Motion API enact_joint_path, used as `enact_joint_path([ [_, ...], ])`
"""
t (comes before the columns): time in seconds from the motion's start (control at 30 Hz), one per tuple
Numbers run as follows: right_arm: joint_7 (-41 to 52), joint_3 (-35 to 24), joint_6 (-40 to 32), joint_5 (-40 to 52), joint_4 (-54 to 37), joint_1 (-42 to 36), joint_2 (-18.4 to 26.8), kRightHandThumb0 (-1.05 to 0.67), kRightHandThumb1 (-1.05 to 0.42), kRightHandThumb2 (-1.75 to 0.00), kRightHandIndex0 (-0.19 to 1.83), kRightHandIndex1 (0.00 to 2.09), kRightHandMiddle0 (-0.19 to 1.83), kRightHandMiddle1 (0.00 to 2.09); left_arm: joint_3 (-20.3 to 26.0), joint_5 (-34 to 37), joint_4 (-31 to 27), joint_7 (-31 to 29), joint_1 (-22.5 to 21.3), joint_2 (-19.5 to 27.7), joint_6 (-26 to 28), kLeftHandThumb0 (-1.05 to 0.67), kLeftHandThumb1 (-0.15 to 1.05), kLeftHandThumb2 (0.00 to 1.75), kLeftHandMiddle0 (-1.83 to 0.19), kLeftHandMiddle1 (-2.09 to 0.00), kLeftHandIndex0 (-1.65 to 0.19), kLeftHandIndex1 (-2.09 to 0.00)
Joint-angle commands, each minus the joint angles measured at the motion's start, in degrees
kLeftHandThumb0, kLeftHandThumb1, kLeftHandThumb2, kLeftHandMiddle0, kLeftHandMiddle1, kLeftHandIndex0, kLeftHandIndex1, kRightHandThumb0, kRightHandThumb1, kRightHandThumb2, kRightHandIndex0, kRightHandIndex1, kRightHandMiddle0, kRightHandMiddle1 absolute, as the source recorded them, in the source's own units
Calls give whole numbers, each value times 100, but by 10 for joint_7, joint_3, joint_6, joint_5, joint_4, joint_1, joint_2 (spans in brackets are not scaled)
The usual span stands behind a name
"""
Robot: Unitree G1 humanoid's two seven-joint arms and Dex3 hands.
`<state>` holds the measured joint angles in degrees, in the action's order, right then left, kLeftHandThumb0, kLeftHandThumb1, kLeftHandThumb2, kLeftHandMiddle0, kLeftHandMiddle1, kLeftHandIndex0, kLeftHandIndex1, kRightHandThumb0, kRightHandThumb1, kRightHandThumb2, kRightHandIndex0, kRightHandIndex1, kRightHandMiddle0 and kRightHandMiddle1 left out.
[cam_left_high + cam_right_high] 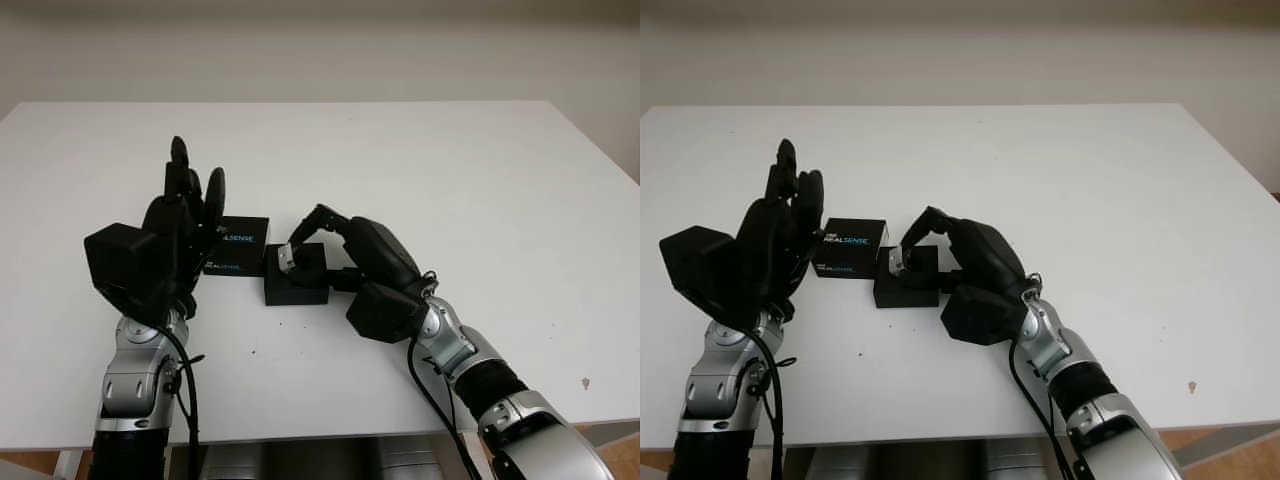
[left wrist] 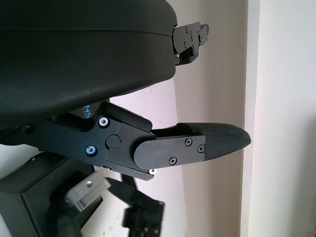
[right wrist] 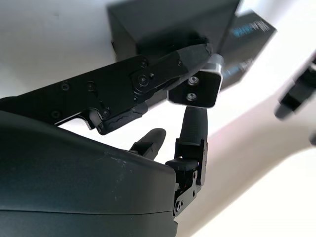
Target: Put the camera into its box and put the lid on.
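The right hand [image 1: 305,240], black and hard-shelled, grasps a small silver metal camera [image 1: 287,258] between its fingertips, right over the open black rectangular box [image 1: 295,282] on the white matte table [image 1: 480,180]. Its fingers and the camera cover much of the box's top, so the inside of the box cannot be made out. In the right wrist view the camera's flat black face, rimmed in silver, shows two small screw holes. Just beyond the fingertips, touching or nearly touching the box, lies the flat black lid [image 1: 236,246] with blue and white print reading "REALSENSE", partly hidden behind the left hand [image 1: 185,215]. That hand is raised beside the lid, released and holding nothing
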<state>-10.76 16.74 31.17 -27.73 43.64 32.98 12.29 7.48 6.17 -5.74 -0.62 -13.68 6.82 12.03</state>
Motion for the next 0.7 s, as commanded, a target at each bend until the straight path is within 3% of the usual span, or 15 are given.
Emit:
enact_joint_path([
  [0.0, -4, -11, 10, 11, -26, 14, -2, -44, -98, -5, 21, 75, 34, 154, -3, -4, -10, 4, 2, -4, 4, -77, 105, 53, 19, 0, 19, 0],
  [0.4, 25, -30, 0, 39, -109, 2, 3, -45, -98, -6, 18, 80, 37, 154, -3, -4, -8, 2, 2, -5, 2, -76, 105, 54, 19, 0, 19, 0],
  [0.67, 70, -32, -74, 16, -189, -7, 29, -44, -99, -5, 23, 61, 37, 158, -3, -3, -6, 1, 1, -8, -1, -76, 105, 54, 19, 0, 19, 0],
])
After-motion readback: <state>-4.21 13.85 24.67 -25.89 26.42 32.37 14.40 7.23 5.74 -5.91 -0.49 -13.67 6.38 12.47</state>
